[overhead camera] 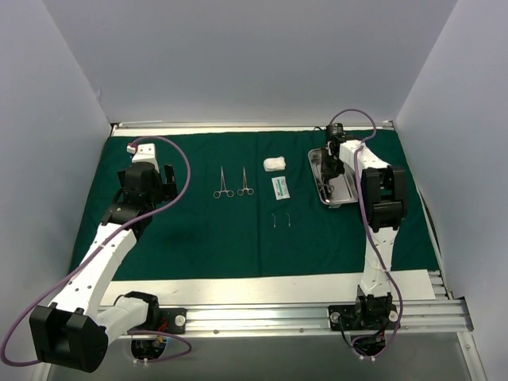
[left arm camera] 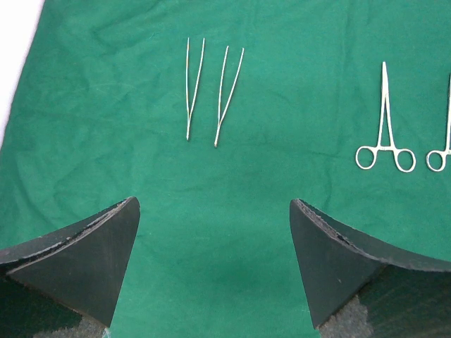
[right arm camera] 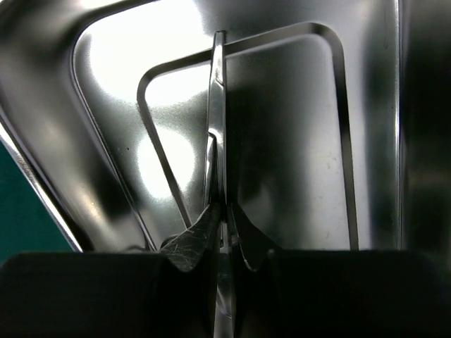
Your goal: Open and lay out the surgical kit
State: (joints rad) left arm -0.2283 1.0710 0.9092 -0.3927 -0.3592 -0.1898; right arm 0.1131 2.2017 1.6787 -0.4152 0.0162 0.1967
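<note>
Inventory: green drape [overhead camera: 198, 238], one; steel tray [overhead camera: 343, 189], one; ring-handled forceps [overhead camera: 223, 183] [overhead camera: 244, 182], two; tweezers [overhead camera: 275, 221] [overhead camera: 288, 218], two; gauze wad [overhead camera: 275, 163], one; packet [overhead camera: 280, 187], one; slender instrument [right arm camera: 217, 105], one.

Clamps [overhead camera: 223, 184] lie left of packet [overhead camera: 280, 187]; tray [overhead camera: 343, 190], with instrument [right arm camera: 217, 105] inside, right.

Illumination is bright and even; shadows on the drape [left arm camera: 211, 211] between the left fingers [left arm camera: 84, 253] are faint. Glare covers the tray [right arm camera: 120, 56] beyond the right fingers [right arm camera: 197, 239], which appear dark and blurred.
</note>
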